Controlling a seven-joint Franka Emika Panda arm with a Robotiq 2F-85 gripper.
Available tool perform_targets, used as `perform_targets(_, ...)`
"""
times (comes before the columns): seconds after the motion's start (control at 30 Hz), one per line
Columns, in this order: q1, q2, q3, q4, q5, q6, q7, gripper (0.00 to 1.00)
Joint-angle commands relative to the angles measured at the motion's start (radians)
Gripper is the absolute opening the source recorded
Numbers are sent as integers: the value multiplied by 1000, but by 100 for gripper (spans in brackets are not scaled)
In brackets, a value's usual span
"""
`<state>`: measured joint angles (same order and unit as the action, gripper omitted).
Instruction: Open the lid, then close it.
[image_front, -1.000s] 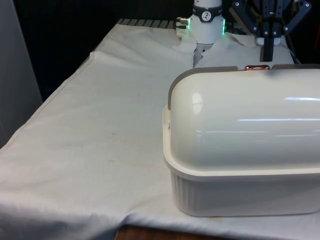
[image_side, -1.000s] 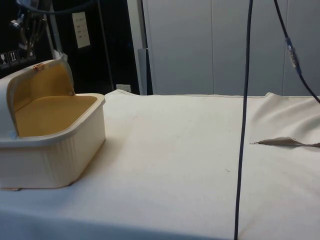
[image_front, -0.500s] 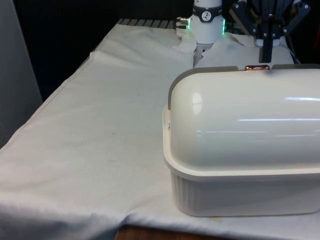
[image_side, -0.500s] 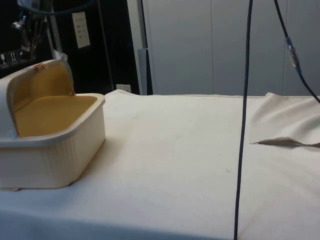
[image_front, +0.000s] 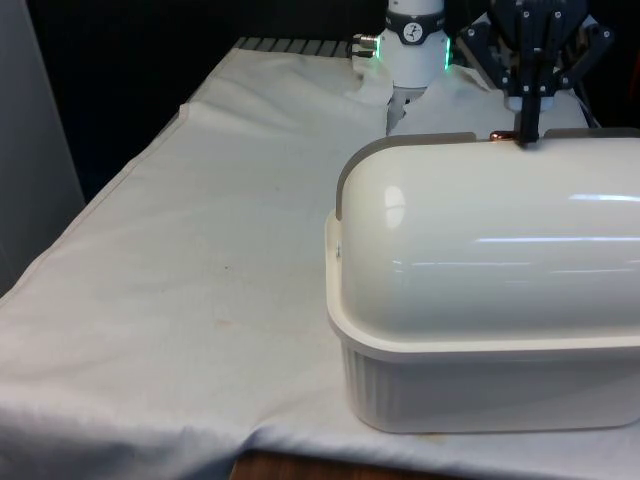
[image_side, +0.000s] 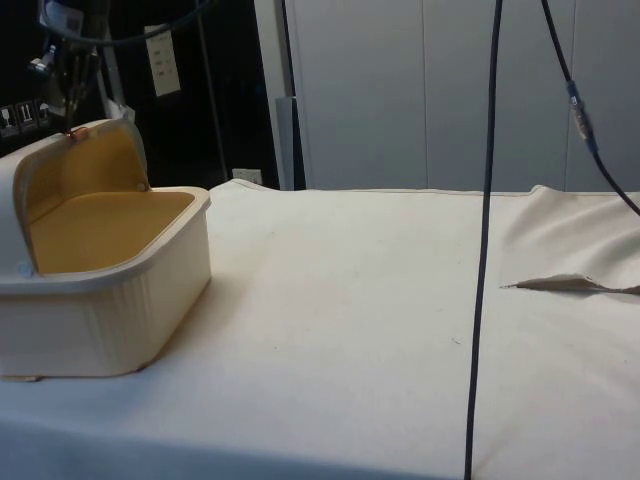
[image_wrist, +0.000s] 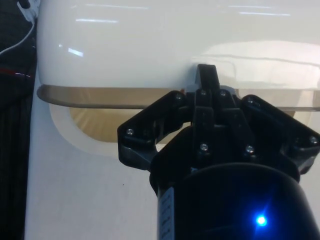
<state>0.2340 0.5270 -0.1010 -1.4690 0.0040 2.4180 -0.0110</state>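
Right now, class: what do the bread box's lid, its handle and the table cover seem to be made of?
Lid: probably glossy cream plastic or enamelled metal; it shows sharp light streaks.
Handle: coppery, shiny, likely metal.
Table cover: white woven cloth, matte, with folds and creases.

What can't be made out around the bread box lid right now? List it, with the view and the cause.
- Copper handle: in the front view the tool covers most of it; in the side view it is too small.
- Bread box's far end: cut off by the front view's right edge.
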Motion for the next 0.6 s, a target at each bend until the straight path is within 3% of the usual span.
perform_targets(0.0,-2,-3,5,-2,6,-9,-8,0)
perform_targets(0.57,2,-20,3,-16,3,-70,-26,0)
